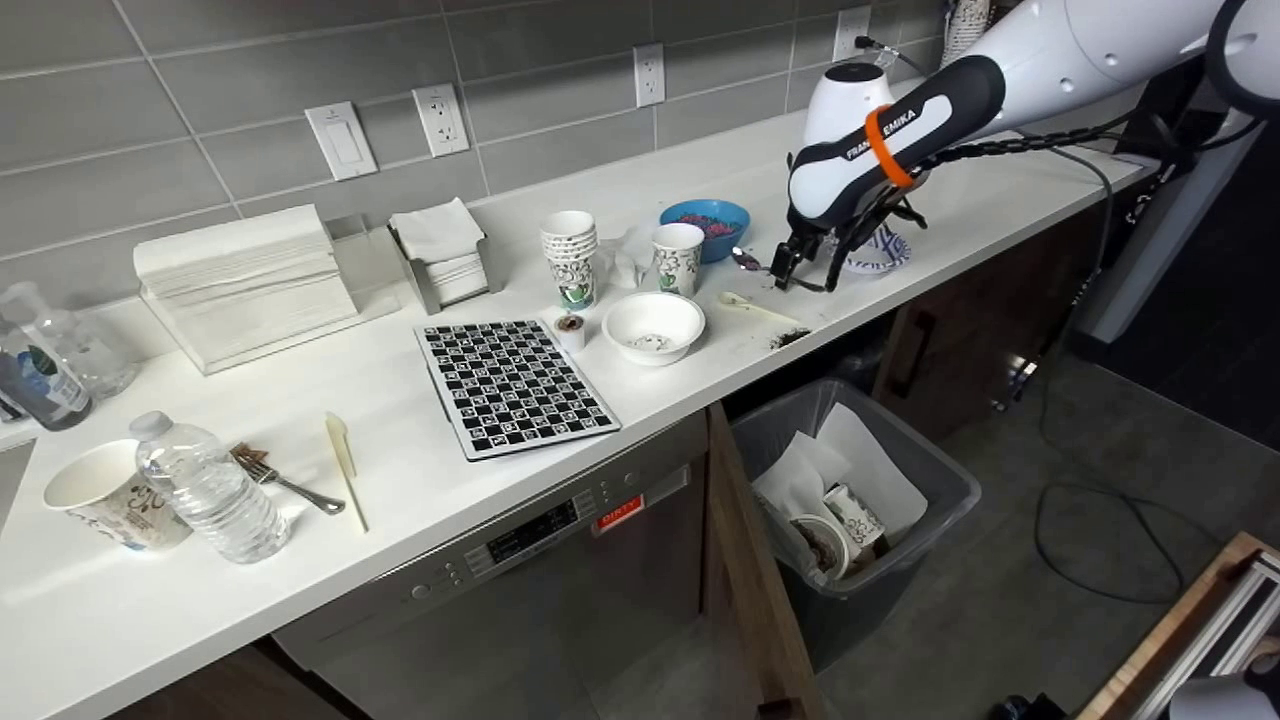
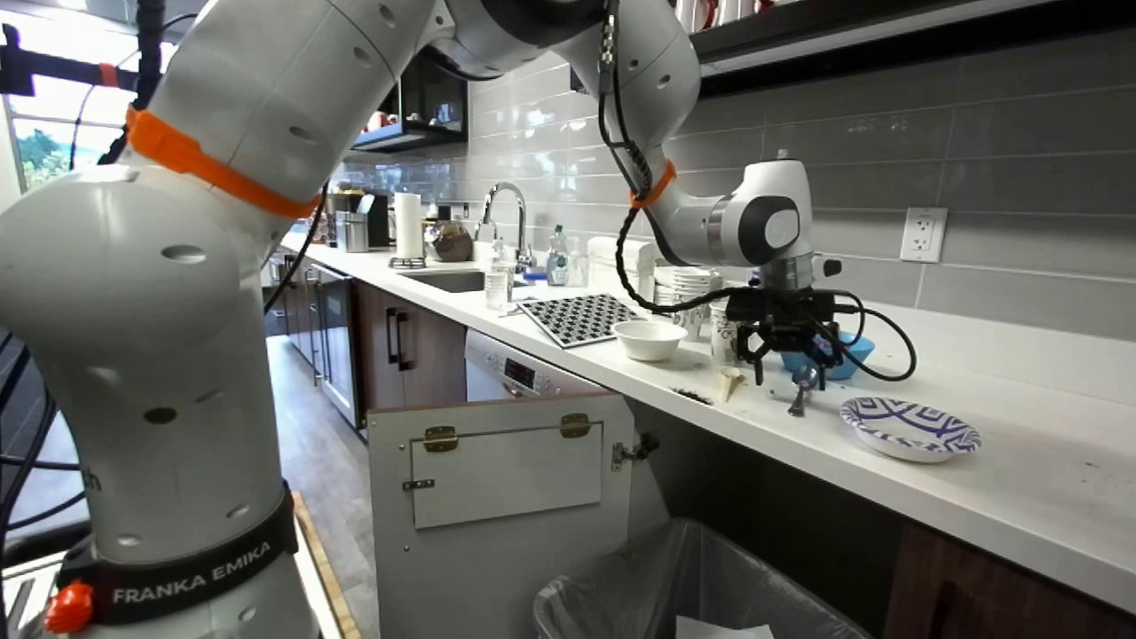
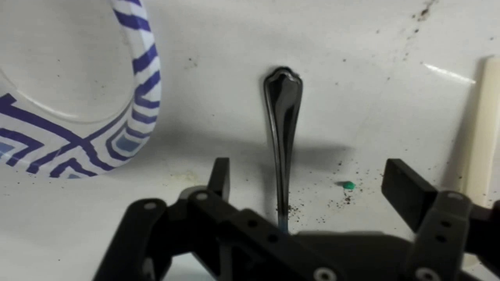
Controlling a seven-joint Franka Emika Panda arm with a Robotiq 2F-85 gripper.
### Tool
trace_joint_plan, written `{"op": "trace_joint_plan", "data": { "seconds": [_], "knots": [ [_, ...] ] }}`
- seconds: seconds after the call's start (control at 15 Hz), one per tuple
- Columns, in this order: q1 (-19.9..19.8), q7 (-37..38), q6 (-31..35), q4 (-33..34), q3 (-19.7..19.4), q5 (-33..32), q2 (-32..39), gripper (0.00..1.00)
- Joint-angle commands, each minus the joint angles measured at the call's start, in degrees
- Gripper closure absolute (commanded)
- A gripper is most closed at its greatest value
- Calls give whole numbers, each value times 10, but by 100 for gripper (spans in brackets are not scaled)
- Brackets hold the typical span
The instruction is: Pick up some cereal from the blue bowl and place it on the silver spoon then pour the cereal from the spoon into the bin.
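The end effector (image 3: 308, 175) is released: its two fingers stand wide apart over the surface (image 1: 380, 400), and in the wrist view the handle of the silver spoon (image 3: 284, 109) is visible in the gap between them. Whether the fingertips touch the surface, I cannot tell. The silver spoon lies on the surface, with its handle directed to the front edge and its scoop toward the blue bowl (image 1: 725, 247). What is in the scoop is too small to tell. The blue bowl stands nearer to the back edge, just beside a patterned cup (image 1: 678, 262), and contains reddish cereal (image 1: 712, 226). The bin (image 1: 850, 620) stands lower, by the front edge of the surface, next to the cabinet door (image 2: 506, 479); inside it there is white paper (image 1: 872, 465). A blue-patterned bowl (image 2: 914, 426) is near the silver spoon on one side, and a pale stick (image 3: 482, 128) lies on the other. Dark crumbs (image 1: 790, 338) are at the front edge.
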Motion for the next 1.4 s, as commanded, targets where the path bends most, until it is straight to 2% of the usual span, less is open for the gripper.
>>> {"op": "trace_joint_plan", "data": {
  "seconds": [0.0,0.33,0.67,1.33],
  "knots": [
    [-23,-19,25,-45,20,20,-34,0],
    [-60,-79,4,-21,56,70,-22,0],
    [-83,-121,-15,13,70,102,0,1],
    [-84,-159,-139,145,68,105,72,0]
  ]
}}
